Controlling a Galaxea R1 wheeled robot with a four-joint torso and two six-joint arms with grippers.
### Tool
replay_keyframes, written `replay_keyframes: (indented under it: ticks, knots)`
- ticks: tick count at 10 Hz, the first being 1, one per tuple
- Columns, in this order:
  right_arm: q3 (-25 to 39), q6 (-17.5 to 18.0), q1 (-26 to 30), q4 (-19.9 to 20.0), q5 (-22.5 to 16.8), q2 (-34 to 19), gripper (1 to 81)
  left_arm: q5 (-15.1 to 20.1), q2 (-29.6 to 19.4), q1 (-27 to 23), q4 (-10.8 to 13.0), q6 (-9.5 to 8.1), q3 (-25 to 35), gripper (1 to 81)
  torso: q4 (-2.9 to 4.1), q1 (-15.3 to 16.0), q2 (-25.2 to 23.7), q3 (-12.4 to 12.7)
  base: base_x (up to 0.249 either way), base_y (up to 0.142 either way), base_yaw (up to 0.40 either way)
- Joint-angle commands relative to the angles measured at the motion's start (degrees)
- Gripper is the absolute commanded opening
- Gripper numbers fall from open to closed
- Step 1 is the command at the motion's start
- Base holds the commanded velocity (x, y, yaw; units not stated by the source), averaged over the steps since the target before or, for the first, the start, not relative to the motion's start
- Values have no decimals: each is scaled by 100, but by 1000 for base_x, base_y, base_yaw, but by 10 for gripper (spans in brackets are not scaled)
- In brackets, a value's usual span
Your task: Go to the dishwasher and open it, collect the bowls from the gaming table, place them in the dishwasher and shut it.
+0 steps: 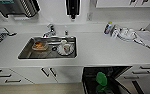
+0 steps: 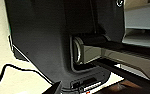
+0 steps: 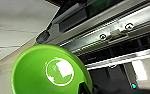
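Hovering a lime-green bowl (image 3: 51, 72) over the open dishwasher (image 1: 91, 75); our right hand's grip: on the bowl's rim. Bowl risks clipping the rack edge.

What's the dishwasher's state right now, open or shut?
Open. In the head view the dishwasher shows its dark interior below the counter, with a green bowl held in the gripper over it.

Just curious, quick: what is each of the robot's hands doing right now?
Left tool: cannot be told.
Right tool: seems to hold a green bowl by its rim, at the open dishwasher.
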Motion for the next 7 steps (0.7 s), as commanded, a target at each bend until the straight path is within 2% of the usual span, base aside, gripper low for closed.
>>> replay_keyframes:
  ticks: [1, 5, 7]
  knots:
    - [215, 10, 582, 226, -319, -328, 10, -1, 158, 32, 50, 58, -369, 811, 0, 0, 0, 0, 0, 0, 0]
    - [119, 10, 1047, 446, -319, -170, 10, -19, 448, 287, 50, 172, -1169, 811, 0, 0, 0, 0, 0, 0, 0]
    - [-353, 1, 1241, 446, -414, 259, 10, -387, 466, 542, 50, 189, -1520, 811, 0, 0, 0, 0, 0, 0, 0]
